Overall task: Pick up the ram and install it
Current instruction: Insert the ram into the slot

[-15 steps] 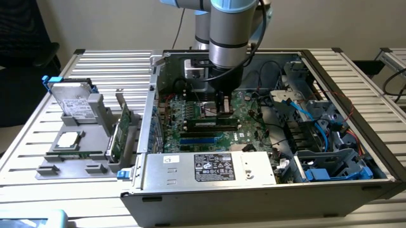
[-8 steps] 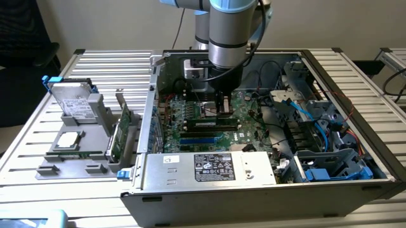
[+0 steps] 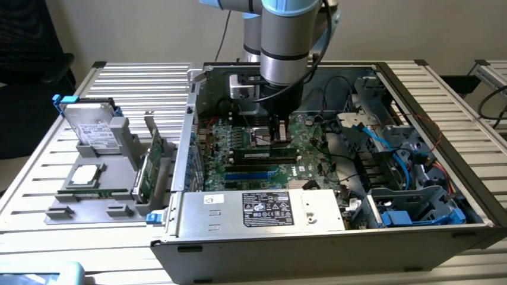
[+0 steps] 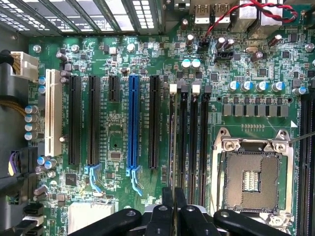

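At the exterior view's left, you have one grey fixture [image 3: 119,148] on the slatted tabletop [image 3: 127,77], carrying one hard drive [image 3: 91,127]. Just beside it stands one open computer case [image 3: 317,249]. Inside, the end effector [image 3: 277,139] is pinched narrow on the top edge of the ram [image 3: 265,155]. The ram stands on edge in one of four memory slots [image 4: 196,142], and the other three lie bare between it and the single CPU socket [image 4: 253,172]. On its other side run one blue expansion slot [image 4: 133,123] and one white slot [image 4: 53,113]. The power-supply label [image 3: 267,209] is too small to read. Blue cables [image 3: 380,148] crowd the case's right.
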Action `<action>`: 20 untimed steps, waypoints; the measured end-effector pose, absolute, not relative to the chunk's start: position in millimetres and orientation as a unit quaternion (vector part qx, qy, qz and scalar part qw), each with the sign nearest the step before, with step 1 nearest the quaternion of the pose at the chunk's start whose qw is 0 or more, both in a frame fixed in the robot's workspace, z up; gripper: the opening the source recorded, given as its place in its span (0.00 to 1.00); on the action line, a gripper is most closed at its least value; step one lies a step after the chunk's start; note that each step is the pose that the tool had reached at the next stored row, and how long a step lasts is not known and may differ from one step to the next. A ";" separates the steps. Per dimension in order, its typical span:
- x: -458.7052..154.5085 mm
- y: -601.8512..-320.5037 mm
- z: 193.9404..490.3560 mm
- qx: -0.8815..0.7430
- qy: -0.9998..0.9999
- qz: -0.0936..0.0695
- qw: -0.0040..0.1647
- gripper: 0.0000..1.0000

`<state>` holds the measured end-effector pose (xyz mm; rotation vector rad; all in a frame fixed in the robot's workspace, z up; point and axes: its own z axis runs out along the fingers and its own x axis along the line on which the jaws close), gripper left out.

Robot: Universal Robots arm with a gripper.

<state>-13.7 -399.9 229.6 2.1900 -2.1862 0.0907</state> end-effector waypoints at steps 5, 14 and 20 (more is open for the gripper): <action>-14.7 -400.0 229.5 0.707 -0.706 0.030 0.022 0.13; -15.1 -399.9 228.0 0.707 -0.706 0.031 0.021 0.13; -15.8 -399.9 227.1 0.707 -0.706 0.032 0.020 0.13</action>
